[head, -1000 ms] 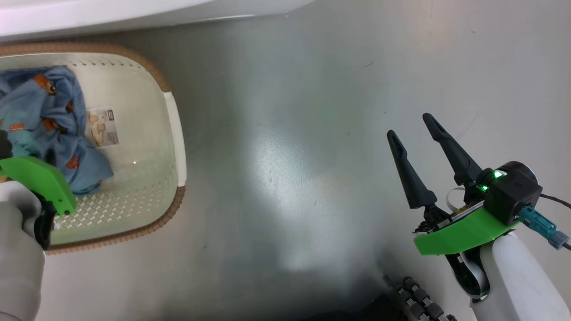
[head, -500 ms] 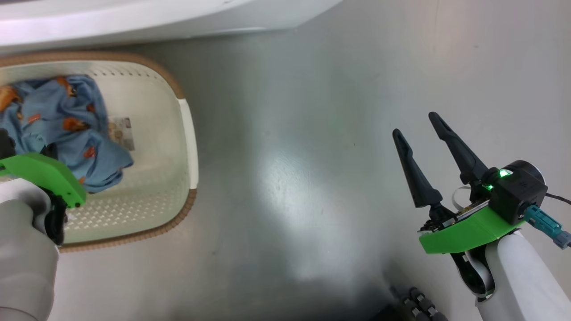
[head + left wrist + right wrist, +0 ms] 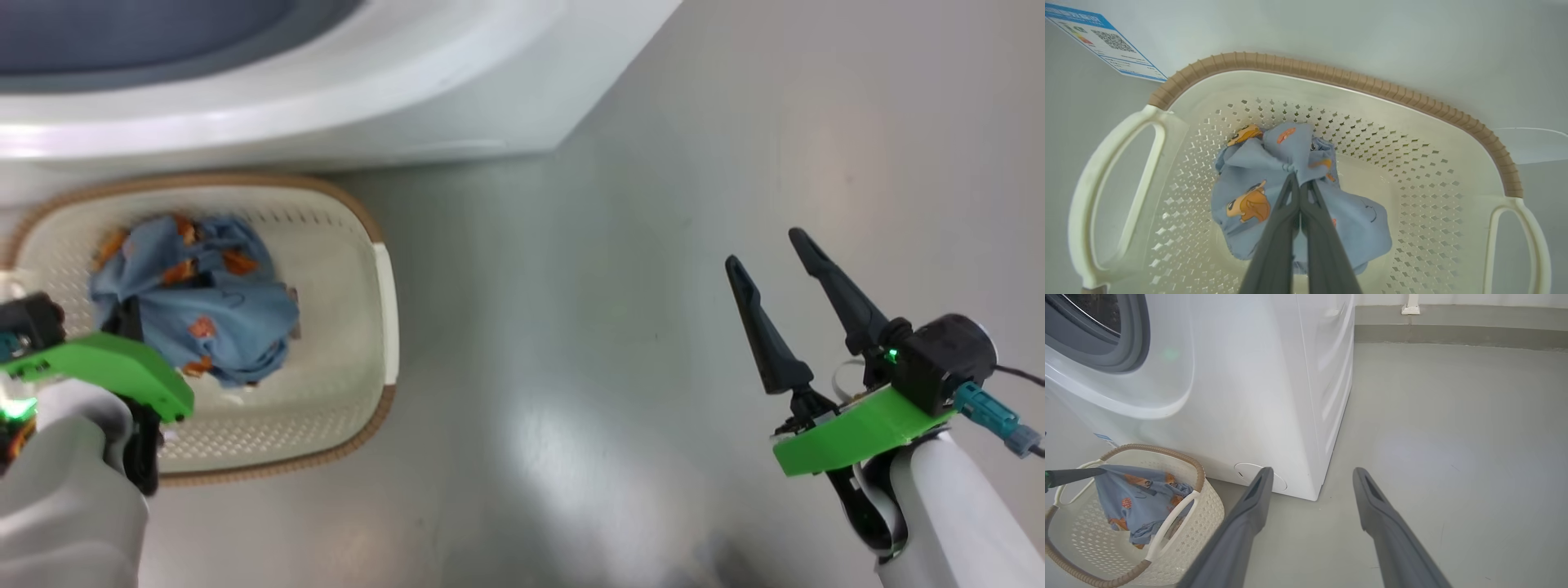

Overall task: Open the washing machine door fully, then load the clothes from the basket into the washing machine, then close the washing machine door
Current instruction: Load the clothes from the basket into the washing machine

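Observation:
My left gripper (image 3: 1301,179) is shut on the clothes (image 3: 1249,192), a bunched blue garment with orange-brown faces, inside the cream basket (image 3: 1331,75). In the right wrist view the garment (image 3: 1135,494) hangs from the left gripper's fingertips (image 3: 1094,472), partly lifted within the basket (image 3: 1204,506). My right gripper (image 3: 763,248) stands open over bare floor, far right of the basket (image 3: 384,278), with nothing between its fingers. The washing machine (image 3: 1249,375) stands just behind the basket, its grey gasket (image 3: 1126,343) uncovered. The washing machine door is out of view.
Grey floor (image 3: 1433,437) spreads to the right of the machine up to a low wall skirting (image 3: 1453,330). A round service flap (image 3: 1245,471) sits low on the machine's front. A blue energy sticker (image 3: 1106,41) is on the panel above the basket.
My left gripper has shut on the blue garment and gathered it into a bunch. The head camera has tilted, bringing more of the machine into view. The right gripper stays open.

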Tool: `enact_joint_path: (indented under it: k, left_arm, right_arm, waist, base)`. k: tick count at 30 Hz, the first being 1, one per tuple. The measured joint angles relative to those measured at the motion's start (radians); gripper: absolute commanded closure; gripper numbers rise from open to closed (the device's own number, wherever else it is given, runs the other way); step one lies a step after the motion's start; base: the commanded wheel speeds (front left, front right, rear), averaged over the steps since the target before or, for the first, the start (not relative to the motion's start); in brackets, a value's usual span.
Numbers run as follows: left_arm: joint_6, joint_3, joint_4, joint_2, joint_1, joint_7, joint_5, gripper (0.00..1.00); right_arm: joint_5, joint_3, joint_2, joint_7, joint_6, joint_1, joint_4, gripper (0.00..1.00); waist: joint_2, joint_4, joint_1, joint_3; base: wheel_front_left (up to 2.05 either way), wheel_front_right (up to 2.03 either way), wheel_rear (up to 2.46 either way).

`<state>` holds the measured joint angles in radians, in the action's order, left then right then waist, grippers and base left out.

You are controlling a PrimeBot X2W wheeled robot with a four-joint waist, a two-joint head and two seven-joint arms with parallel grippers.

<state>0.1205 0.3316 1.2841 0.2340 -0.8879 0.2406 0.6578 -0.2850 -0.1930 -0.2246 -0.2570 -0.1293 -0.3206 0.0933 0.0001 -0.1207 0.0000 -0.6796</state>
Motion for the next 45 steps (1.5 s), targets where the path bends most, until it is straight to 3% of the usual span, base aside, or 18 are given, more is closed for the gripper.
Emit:
enact_joint_path:
  k: [10,34,45]
  left_arm:
    - [0.007,-0.01,-0.165,-0.006,0.14,0.009,0.001,1.0]
    - [0.007,-0.224,-0.682,-0.015,0.626,0.009,-0.197,1.0]
    - [-0.012,-0.344,-0.967,-0.089,0.903,0.009,-0.262,1.0]
  right_arm:
    - [-0.022,0.002,-0.001,0.0,0.0,0.069,0.053,0.0]
    - [-0.041,0.077,-0.024,0.0,0.0,0.323,0.084,0.0]
    - [-0.043,0.107,-0.022,0.0,0.0,0.386,0.078,0.0]
  waist:
    - [0.0,0.015,0.0,0.164]
    - [0.0,0.046,0.0,0.525]
    - [0.0,0.027,0.0,0.608]
  base:
    - [0.0,0.0,0.0]
    - [0.0,0.0,0.0]
    - [0.0,0.0,0.0]
